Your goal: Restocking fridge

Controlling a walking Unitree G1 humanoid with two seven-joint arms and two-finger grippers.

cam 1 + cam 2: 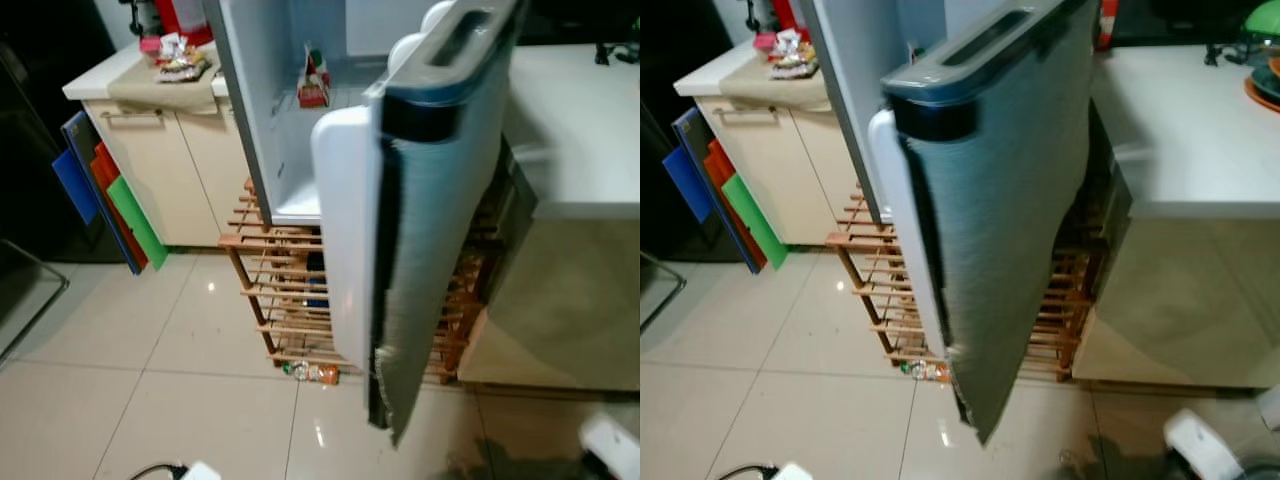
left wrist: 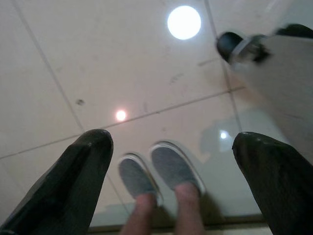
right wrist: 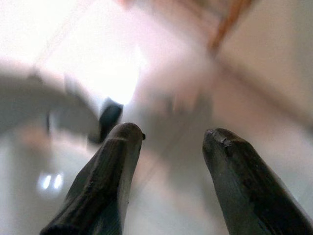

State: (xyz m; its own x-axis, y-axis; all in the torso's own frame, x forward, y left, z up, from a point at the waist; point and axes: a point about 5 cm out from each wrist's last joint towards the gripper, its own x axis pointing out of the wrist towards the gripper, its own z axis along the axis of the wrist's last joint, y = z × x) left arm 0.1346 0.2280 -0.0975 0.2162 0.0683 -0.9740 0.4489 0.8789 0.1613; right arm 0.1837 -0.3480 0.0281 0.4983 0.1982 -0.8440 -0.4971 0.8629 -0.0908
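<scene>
1. Left eye view: a fridge door (image 1: 430, 200) swings wide open toward the camera, its outer face a brushed grey, its inner lining smooth white plastic with a dark rubber seal down the edge. Behind it the fridge (image 1: 285, 110) shows pale walls and a wire shelf that carries a small red-and-white carton (image 1: 314, 82). A slatted wooden rack (image 1: 280, 300) stands under the fridge on the glossy tiled floor (image 1: 150, 390), with a small bottle (image 1: 312, 372) lying at its foot. To the left a cream cabinet (image 1: 170, 170) has a light worktop (image 1: 100, 78) bearing crinkled snack packets (image 1: 180, 62); blue, red and green flat boards (image 1: 110, 200) lean against its side

2. Right eye view: the same door from nearer its grey face, with a recessed handle along the top edge. A broad white worktop (image 1: 1190, 130) lies to the right

3. Left wrist view: the left tool (image 2: 171, 181) has its two rounded black fingers (image 2: 78, 181) spread wide, holding nothing and touching nothing, pointing down at the shiny tiles. A person's feet in grey slip-on shoes (image 2: 156, 174) stand on the floor between them

4. Right wrist view: the right tool (image 3: 168, 166) is parted too, empty, its matte black fingers (image 3: 105, 181) above a blurred pale floor, a strip of wooden rack just visible beyond
</scene>
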